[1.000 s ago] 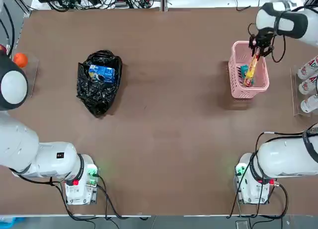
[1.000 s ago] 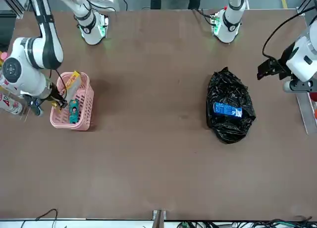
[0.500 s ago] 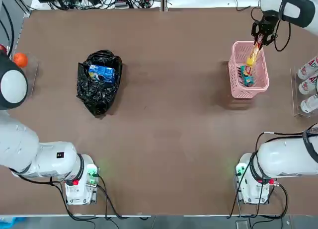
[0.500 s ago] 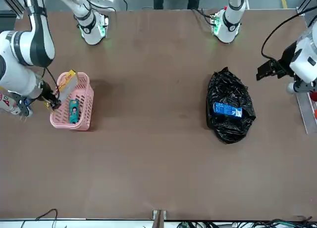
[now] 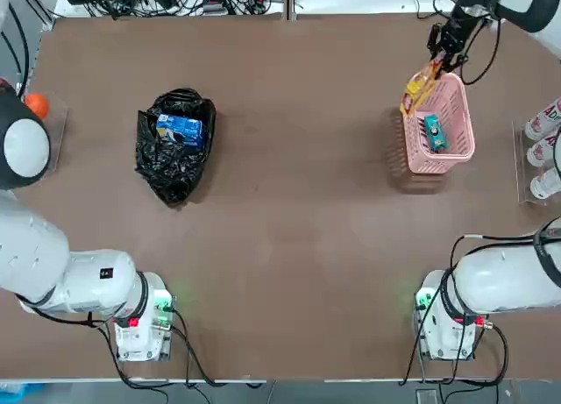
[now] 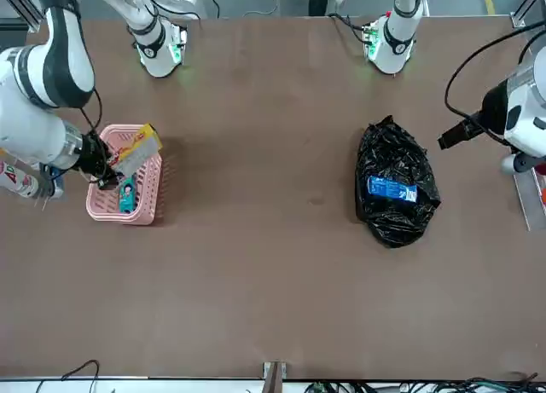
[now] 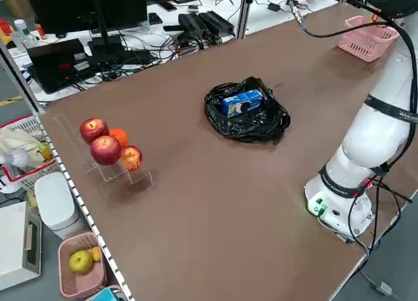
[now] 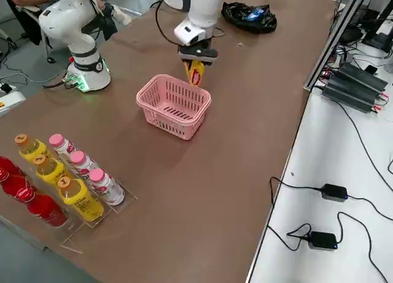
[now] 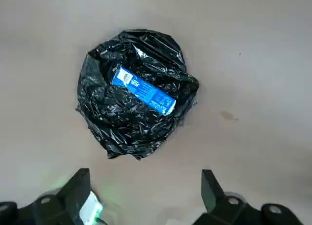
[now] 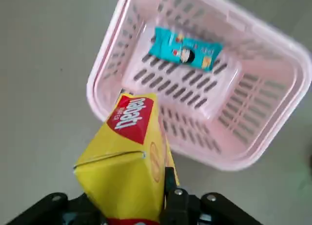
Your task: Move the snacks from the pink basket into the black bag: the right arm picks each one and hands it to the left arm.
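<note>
1. The right hand [image 5: 443, 60] is tilted beside the pink basket [image 5: 438, 150], pinching the yellow pack [image 10: 129, 152].
2. Teal pack [image 10: 185, 48] lies in the basket near this hand.
3. Left hand [image 6: 459, 130], spread, points down above the counter [image 5: 280, 246]; the black bag [image 9: 136, 93] with blue pack [image 9: 144, 91] is before it.

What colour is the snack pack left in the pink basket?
Teal; clearest in the right wrist view.

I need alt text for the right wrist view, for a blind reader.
The right gripper holds a yellow pack over the edge of the pink basket; a teal pack lies inside the basket.
</note>
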